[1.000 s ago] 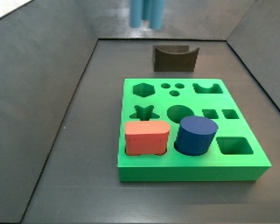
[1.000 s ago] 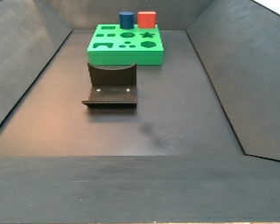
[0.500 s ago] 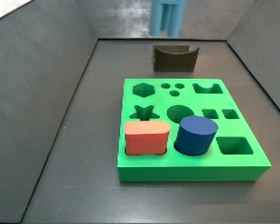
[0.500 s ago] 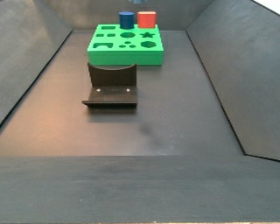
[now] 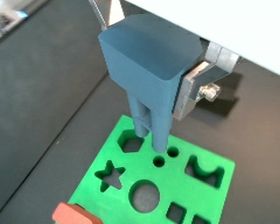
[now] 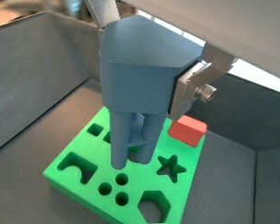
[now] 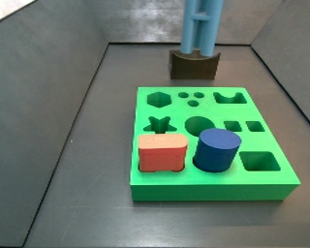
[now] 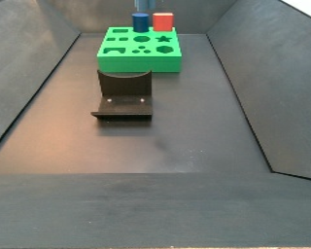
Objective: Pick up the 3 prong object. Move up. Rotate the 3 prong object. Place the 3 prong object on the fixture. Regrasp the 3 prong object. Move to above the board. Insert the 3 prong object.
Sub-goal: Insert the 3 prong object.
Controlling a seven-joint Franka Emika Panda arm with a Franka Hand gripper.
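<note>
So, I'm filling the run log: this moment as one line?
tool: shut on 3 prong object | object: upright, above board | fixture: bare | red block, blue cylinder: seated

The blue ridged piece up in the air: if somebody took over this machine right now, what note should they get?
Pincer: shut on the 3 prong object, holding it upright, in the air.
In the wrist views the piece hangs over the board; in a side view it shows by the fixture, which is empty.
Red block and dark blue cylinder already sit in the board.
Done: pickup. Left: insertion; this piece is not seated yet.
</note>
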